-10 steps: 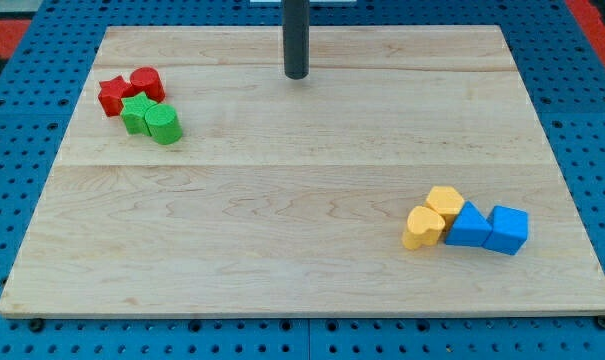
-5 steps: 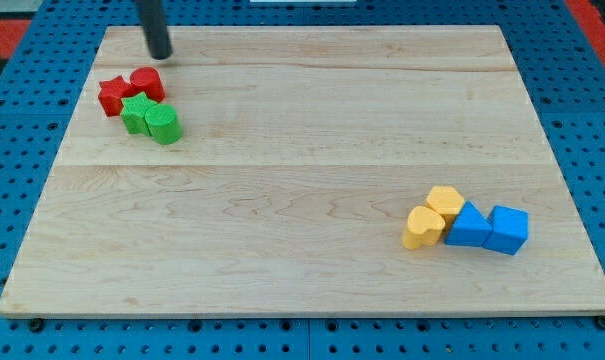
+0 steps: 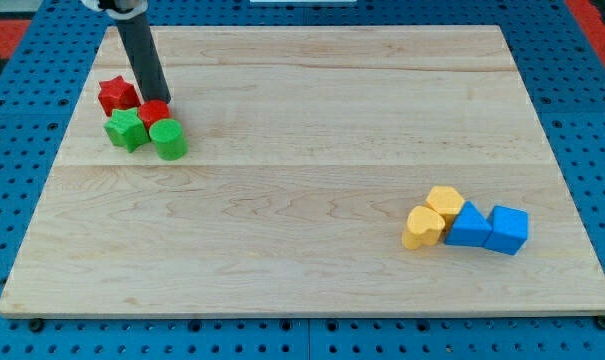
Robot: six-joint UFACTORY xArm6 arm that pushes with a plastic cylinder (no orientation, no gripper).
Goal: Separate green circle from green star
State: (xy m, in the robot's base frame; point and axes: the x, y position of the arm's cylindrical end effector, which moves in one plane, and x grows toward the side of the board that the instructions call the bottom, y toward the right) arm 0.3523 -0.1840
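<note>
The green circle lies near the view's upper left on the wooden board. The green star lies just left of it, a narrow gap between them. A red circle block sits wedged just above and between the two green blocks. A red star lies above the green star. My tip stands at the top edge of the red circle block, touching it, right of the red star.
At the view's lower right sit two yellow blocks, a blue triangle block and a blue cube, all clustered together.
My tip came from the board's top edge down onto the red circle block and pushed it down between the green blocks. The green star shifted left and down, the green circle slightly down.
</note>
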